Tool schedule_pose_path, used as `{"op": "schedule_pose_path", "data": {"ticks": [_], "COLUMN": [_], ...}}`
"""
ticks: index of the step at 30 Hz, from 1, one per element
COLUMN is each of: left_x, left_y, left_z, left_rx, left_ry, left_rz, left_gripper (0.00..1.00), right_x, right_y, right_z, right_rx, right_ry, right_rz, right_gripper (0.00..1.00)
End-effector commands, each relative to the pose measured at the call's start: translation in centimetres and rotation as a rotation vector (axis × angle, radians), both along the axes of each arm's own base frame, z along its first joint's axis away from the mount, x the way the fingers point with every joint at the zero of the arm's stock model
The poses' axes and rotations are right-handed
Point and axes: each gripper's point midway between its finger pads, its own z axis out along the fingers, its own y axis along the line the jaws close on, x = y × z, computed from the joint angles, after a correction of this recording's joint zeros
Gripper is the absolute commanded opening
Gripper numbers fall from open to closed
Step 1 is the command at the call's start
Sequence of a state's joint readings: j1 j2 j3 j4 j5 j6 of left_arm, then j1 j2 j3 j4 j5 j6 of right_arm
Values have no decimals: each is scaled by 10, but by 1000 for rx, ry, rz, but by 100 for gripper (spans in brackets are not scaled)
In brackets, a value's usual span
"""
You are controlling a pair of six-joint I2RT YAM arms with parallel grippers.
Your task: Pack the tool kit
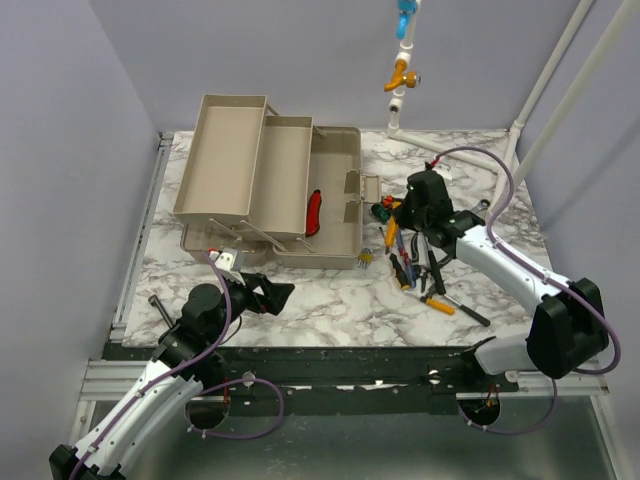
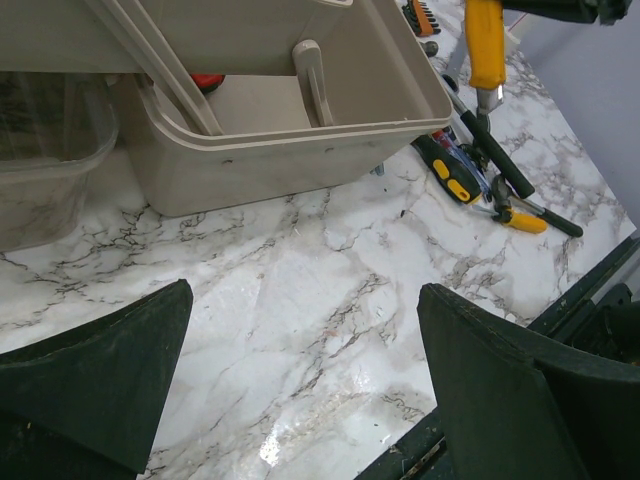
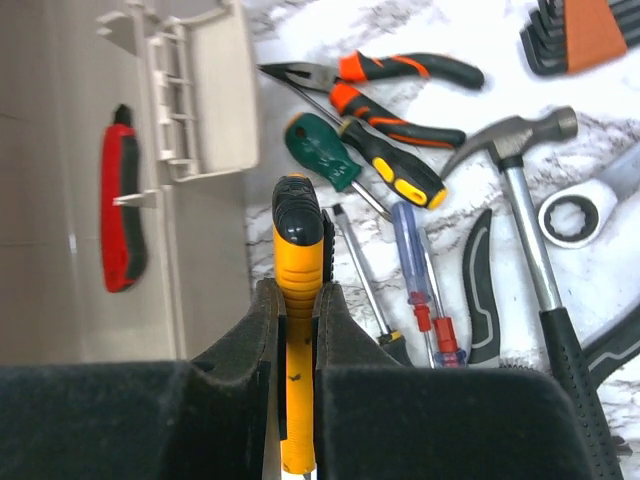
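The right claw (image 3: 297, 295) is clenching a yellow-handled tool (image 3: 295, 255) just beside the open toolbox (image 1: 320, 258), which is sitting at the back left of the marble table (image 1: 330, 300) with a red-handled tool (image 1: 314, 212) lying in its bottom. The left claw (image 2: 305, 300) is hanging released over the tabletop near the box's front. Pliers (image 3: 390, 75), a hammer (image 3: 530, 220) and screwdrivers (image 3: 425, 280) are lying loose at the box's right.

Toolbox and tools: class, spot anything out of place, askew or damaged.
Nothing looks damaged or spilled. Loose tools lie jumbled right of the open toolbox; one red-handled tool sits inside. The right gripper holds a yellow-handled tool.
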State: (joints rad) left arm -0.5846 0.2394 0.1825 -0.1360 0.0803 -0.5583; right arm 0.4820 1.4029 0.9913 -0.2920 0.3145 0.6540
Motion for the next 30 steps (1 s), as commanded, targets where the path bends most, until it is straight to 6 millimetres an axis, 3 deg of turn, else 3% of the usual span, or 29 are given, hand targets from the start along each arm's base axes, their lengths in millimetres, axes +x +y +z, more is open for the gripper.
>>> {"op": "schedule_pose_path", "data": {"ticks": [1,6,10,20,25,30], "left_x": [-1,-2,-3,-2,-2,-3], "left_y": [-4,-4,-5,-5,-5,-5], "left_z": [1,1,2,2,2,2], "left_rx": [-11,-12,-13,-12,-11,-12], "left_ry": [-11,-15,-21,-23,-22,-24], "left_rz": [-21,-25,-36,-31,-31,-36], "left_gripper": [99,99,98,99,99,98], "right_x": [2,9,20,68,81,108], "right_y": [14,56,95,144,171,177], "right_z": [47,91,105,91,89,73], "right_rx": [28,157,230,180,234,188], "right_ry": [-83,-193,-176,-110,-109,-91], "right_rz": [133,318,462,403,412,340], "right_gripper": [1,1,1,1,1,1]}}
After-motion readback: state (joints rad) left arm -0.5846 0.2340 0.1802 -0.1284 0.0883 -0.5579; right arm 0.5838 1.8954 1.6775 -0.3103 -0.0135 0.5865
